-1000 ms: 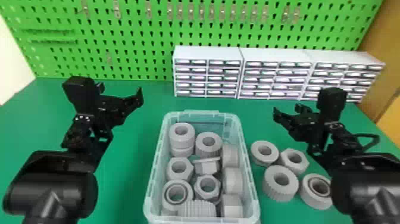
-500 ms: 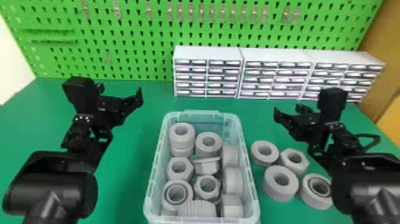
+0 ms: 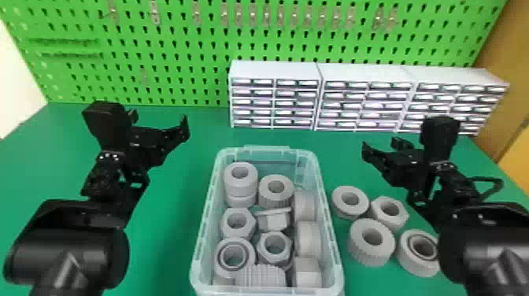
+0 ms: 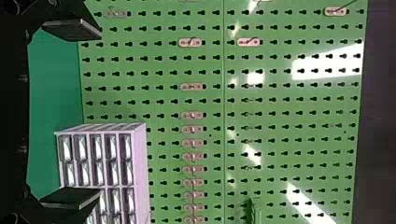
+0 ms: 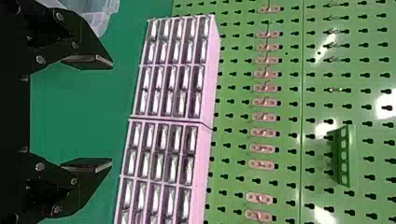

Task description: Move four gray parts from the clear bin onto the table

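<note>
Head view: the bin point(image 3: 333, 240) holds gray parts point(image 3: 241, 185), some stacked; four more sit beside it on the table point(image 3: 169, 228). Left gripper point(image 3: 159, 121) has fingers wide apart, right gripper partly open.

You had open room above the flat green counter point(image 3: 169, 236) between your left hand point(image 3: 160, 119) and the clear rectangular plastic bin point(image 3: 202, 236). The bin's raised walls barred low sideways passage; four thick, gray, holed parts point(image 3: 365, 256) obstructed its right side, white multi-drawer cabinets point(image 3: 273, 72) the back.
</note>
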Controlling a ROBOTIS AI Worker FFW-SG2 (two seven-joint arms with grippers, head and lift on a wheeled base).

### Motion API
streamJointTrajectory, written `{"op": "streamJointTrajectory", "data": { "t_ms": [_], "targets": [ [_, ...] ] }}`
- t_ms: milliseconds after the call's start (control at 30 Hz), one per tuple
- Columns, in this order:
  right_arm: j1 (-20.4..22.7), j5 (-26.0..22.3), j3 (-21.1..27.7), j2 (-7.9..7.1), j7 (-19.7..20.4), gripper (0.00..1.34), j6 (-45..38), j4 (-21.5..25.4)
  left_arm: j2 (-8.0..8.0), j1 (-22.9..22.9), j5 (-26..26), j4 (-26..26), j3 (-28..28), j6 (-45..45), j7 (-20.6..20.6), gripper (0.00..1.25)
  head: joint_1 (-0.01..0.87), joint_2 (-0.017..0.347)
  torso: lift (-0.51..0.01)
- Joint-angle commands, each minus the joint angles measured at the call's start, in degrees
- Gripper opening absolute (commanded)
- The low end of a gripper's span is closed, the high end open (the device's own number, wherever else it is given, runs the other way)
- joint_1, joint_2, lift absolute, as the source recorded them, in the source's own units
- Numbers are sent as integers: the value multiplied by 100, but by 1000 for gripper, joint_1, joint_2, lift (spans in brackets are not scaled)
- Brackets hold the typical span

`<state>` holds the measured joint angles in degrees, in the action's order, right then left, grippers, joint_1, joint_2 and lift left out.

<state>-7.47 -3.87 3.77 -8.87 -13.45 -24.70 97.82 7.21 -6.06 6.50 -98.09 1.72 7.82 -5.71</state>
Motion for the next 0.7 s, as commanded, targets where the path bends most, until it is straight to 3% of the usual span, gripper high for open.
{"op": "streamJointTrajectory", "data": {
  "t_ms": [0,667],
  "targets": [
    [0,0,0,9,0,821,0,0,0,0,0,0,-5,0,-1,1143,686,26,-50],
    [35,-62,27,9,0,821,-35,0,0,9,0,0,3,0,-1,1143,686,26,-50]
  ]
}}
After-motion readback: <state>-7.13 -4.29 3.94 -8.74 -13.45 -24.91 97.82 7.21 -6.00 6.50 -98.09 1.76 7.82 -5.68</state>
